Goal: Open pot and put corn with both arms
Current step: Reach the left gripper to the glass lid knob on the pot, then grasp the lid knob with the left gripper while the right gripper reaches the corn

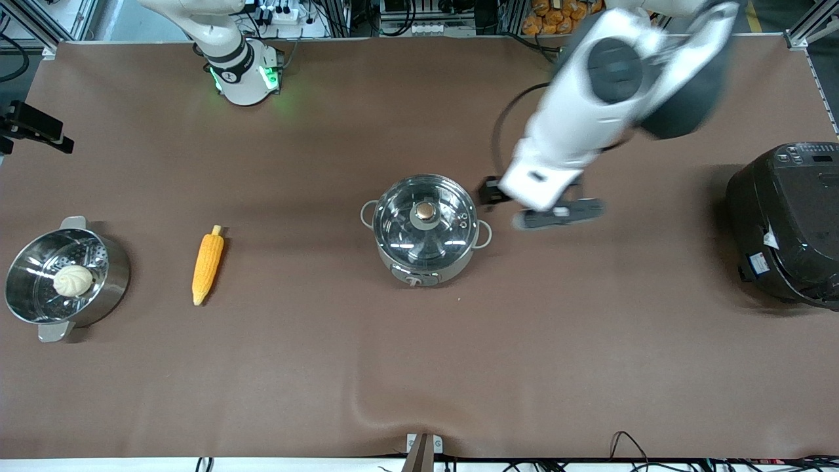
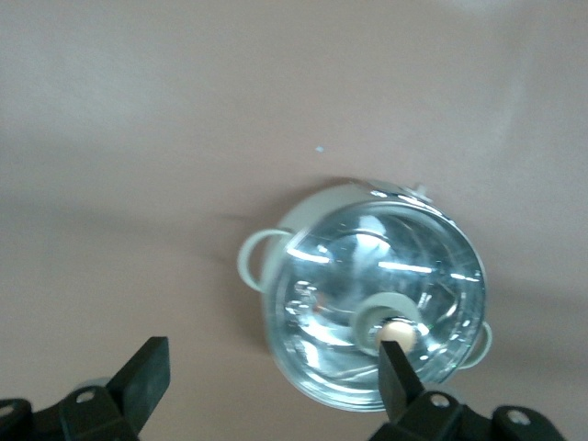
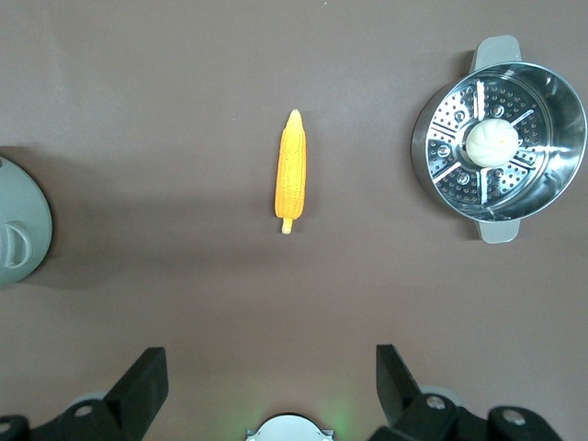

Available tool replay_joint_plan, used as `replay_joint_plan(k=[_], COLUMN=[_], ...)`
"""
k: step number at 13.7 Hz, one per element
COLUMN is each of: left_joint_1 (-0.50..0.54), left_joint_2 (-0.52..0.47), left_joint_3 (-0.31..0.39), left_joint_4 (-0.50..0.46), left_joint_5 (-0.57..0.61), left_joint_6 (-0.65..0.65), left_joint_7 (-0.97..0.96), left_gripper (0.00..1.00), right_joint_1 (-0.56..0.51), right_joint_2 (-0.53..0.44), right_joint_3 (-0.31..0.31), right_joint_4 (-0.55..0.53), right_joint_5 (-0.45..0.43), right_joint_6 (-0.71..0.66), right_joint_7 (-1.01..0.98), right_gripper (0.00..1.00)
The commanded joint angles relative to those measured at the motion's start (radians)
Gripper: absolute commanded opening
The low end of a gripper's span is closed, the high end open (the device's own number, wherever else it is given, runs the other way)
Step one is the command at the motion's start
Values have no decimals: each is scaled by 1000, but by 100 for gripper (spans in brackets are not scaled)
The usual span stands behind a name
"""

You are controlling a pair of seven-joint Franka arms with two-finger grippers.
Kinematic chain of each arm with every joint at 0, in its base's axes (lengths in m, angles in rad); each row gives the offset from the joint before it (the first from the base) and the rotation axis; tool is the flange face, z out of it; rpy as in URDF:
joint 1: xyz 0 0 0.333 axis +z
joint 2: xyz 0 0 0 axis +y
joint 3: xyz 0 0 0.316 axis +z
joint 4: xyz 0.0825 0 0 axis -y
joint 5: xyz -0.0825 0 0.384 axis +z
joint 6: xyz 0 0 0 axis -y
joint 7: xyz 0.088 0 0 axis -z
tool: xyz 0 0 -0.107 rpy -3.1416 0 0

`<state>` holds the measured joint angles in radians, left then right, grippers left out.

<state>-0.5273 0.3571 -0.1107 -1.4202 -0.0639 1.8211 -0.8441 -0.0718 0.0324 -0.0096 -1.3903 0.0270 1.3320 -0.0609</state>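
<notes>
Front view: the pot (image 1: 426, 229) sits mid-table, its glass lid (image 1: 425, 215) on; the lid looks smooth and breakable, best pinched by its knob (image 1: 425, 210). The left gripper (image 2: 266, 377) hangs beside the pot, jaws apart. The right gripper (image 3: 266, 381) waits high, jaws apart. The stiff corn (image 1: 208, 264) lies beside the steamer pot (image 1: 62, 278), which holds 1 bun (image 1: 73, 280).

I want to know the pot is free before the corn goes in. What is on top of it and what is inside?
A clear glass lid with a copper-coloured knob still covers the pot. Through the glass only reflections show; nothing is discernible inside, though glare hides much of the bottom.
</notes>
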Motion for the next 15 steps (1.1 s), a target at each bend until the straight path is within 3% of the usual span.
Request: replay_joint_plan(k=[1, 5, 11, 15], left_joint_1=[-81, -152, -198, -212], left_joint_2=[104, 166, 236, 264], left_joint_3=[19, 17, 16, 14], left_joint_4=[75, 70, 67, 67], left_joint_5=[58, 116, 133, 141], left_joint_6=[15, 18, 131, 139], left_joint_7=[-111, -145, -211, -211], left_gripper=[100, 100, 100, 100], right_joint_1=[12, 32, 49, 47], right_joint_2=[0, 7, 3, 3], right_joint_3=[-3, -4, -4, -4], right_joint_4=[7, 4, -192, -321], right_joint_5=[-21, -28, -55, -55], right_joint_6=[-10, 4, 211, 357], right_joint_7=[4, 6, 9, 10], right_gripper=[100, 100, 100, 100])
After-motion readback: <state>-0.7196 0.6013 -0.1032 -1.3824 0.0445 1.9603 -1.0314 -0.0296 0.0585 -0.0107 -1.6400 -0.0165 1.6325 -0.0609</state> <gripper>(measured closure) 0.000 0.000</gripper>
